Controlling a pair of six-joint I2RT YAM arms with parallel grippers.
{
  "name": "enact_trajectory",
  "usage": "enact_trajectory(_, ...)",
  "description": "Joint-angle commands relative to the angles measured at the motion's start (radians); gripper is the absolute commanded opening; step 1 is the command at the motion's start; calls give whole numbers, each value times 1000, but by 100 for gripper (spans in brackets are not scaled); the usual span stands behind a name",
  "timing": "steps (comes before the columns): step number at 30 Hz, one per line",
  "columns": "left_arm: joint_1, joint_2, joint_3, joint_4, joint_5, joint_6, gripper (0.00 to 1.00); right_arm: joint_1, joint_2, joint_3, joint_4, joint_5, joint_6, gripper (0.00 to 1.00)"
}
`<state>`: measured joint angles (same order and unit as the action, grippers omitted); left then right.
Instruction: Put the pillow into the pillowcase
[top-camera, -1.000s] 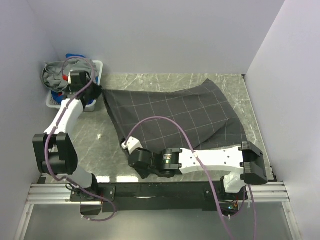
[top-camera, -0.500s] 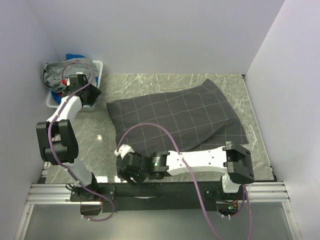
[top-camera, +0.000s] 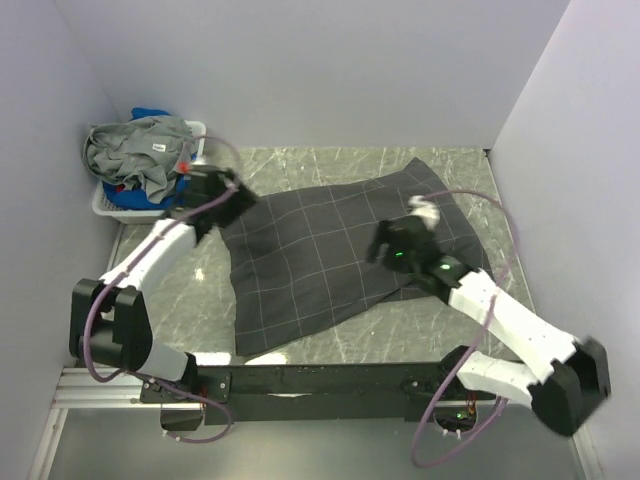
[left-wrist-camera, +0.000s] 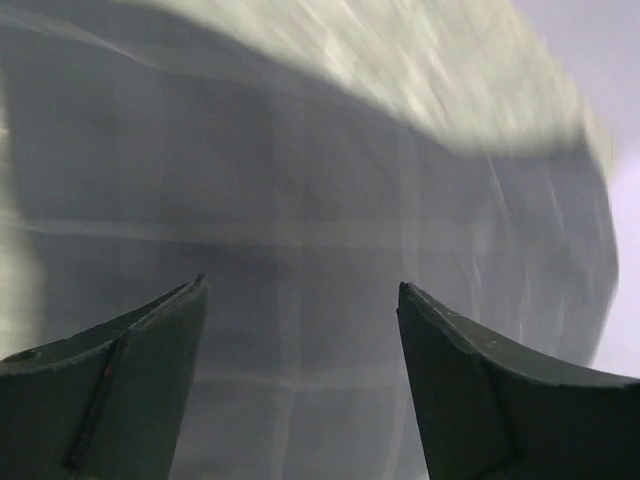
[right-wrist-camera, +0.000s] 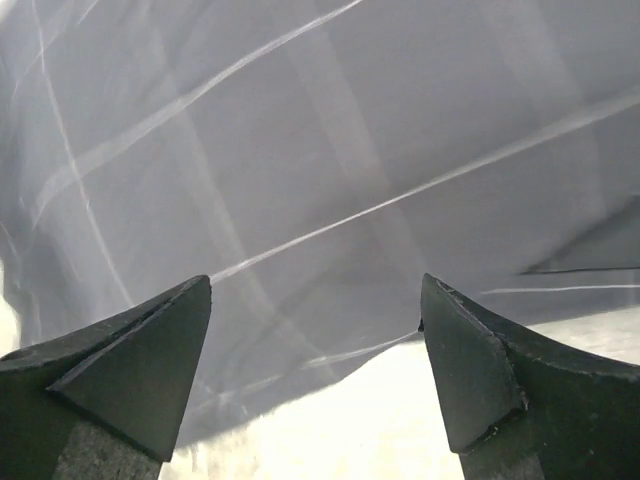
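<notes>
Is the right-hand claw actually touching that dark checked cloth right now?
No. The right wrist view shows the right gripper open over the pillowcase, well clear of it.

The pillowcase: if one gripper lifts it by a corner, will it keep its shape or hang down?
Probably it hangs limp: the pillowcase is thin cloth, with soft creases near its front edge. Pushed, it would likely bunch up rather than slide whole, since it lies spread wide on the table.
</notes>
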<state>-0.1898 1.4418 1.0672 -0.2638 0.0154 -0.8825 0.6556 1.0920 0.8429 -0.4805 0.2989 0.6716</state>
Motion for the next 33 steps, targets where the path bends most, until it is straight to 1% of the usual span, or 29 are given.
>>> enact_trajectory(1,-206,-15,-26,89,-71,40,83,-298,-165,-120,23,-73,14,91)
enact_trajectory(2,-283,-3,-20,84,-92,43,83,-373,-190,-145,49,-117,10,92)
enact_trajectory(3,-324,14,6,78,-118,59,83,-433,-223,-178,63,-150,-7,93)
enact_trajectory(4,-364,61,22,72,-146,72,83,-541,-230,-188,74,-212,-15,93)
enact_trajectory(5,-435,90,45,52,-191,80,83,-588,-224,-191,91,-240,-26,94)
enact_trajectory(6,-466,121,89,14,-219,98,83,-628,-187,-183,97,-263,-36,94)
enact_trajectory(7,-496,178,111,-9,-244,109,82,-707,-163,-177,105,-295,-41,94)
enact_trajectory(8,-548,202,128,-31,-331,114,81,-729,-134,-168,121,-320,-43,94)
enact_trajectory(9,-569,227,160,-79,-368,113,81,-738,-80,-157,135,-317,-38,94)
enact_trajectory(12,-602,301,175,-116,-436,114,77,-745,26,-142,193,-346,-15,93)
enact_trajectory(14,-597,339,168,-112,-454,116,66,-741,74,-134,235,-369,-10,90)
enact_trajectory(15,-590,351,162,-111,-445,123,55,-740,115,-128,246,-372,-7,88)
enact_trajectory(16,-562,368,160,-104,-437,123,26,-738,135,-122,253,-374,-9,86)
enact_trajectory(17,-542,371,142,-97,-422,120,14,-740,153,-116,267,-386,-12,84)
enact_trajectory(18,-519,367,126,-78,-364,123,1,-738,178,-105,270,-395,-20,77)
enact_trajectory(19,-475,346,110,-42,-341,125,1,-738,187,-100,276,-406,-21,71)
enact_trajectory(20,-458,332,94,-29,-324,125,1,-738,195,-97,286,-420,-24,63)
enact_trajectory(21,-441,315,70,-20,-316,132,1,-723,201,-85,284,-432,-30,42)
enact_trajectory(22,-412,287,63,-18,-309,137,1,-708,204,-76,278,-426,-35,31)
enact_trajectory(23,-398,273,56,-20,-304,142,1,-682,204,-68,255,-419,-40,23)
enact_trajectory(24,-381,261,50,-23,-298,145,1,-619,195,-52,241,-396,-47,9)
enact_trajectory(25,-350,234,47,-25,-289,145,1,-569,183,-48,231,-371,-50,5)
enact_trajectory(26,-337,220,33,-28,-284,146,1,-527,169,-47,206,-338,-55,2)
enact_trajectory(27,-323,206,27,-31,-282,151,1,-460,142,-53,192,-301,-50,2)
enact_trajectory(28,-301,187,17,-34,-281,152,1,-450,131,-68,192,-261,-47,1)
enact_trajectory(30,-281,167,-21,-26,-262,143,1,-450,129,-120,229,-277,-50,1)
enact_trajectory(31,-257,164,-38,-20,-255,134,1,-450,140,-125,227,-270,-58,3)
enact_trajectory(33,-232,149,-90,13,-212,116,1,-462,166,-148,217,-254,-66,25)
